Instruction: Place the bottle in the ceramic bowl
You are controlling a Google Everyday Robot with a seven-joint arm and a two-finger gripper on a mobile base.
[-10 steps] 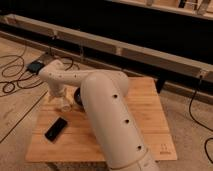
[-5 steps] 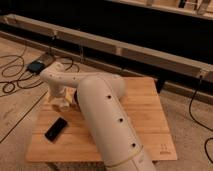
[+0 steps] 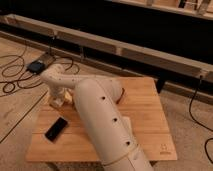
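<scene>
Containers first: making out only one likely candidate, a dark curved edge with a reddish tinge peeking out just to the right of the arm [image 3: 100, 120], toward the far side of the wooden table [image 3: 150, 117]. Taking that edge for the rim of the ceramic bowl [image 3: 120, 94], though not being able to say so for sure. Seeing none of its inside, with the thick white arm covering the rest, so not telling whether anything is lying in it. Finding the gripper [image 3: 58, 99] at the table's far left corner, pointing down close to the tabletop, jaws standing wide. Noticing a pale shape [image 3: 60, 103] right at the gripper's tip, touching it or just beside it. Not managing to tell whether that shape is the bottle or part of the gripper, nor whether anything is sitting between the jaws. Spotting a flat black object [image 3: 56, 128] lying on the near left part of the table, well apart from the dark edge and nearer the gripper. Losing much of the table's middle behind the arm, which is crossing it from the lower edge of the view up to the far left corner. Catching cables [image 3: 14, 75] and a small dark box [image 3: 36, 66] on the floor beyond the table's left side.
</scene>
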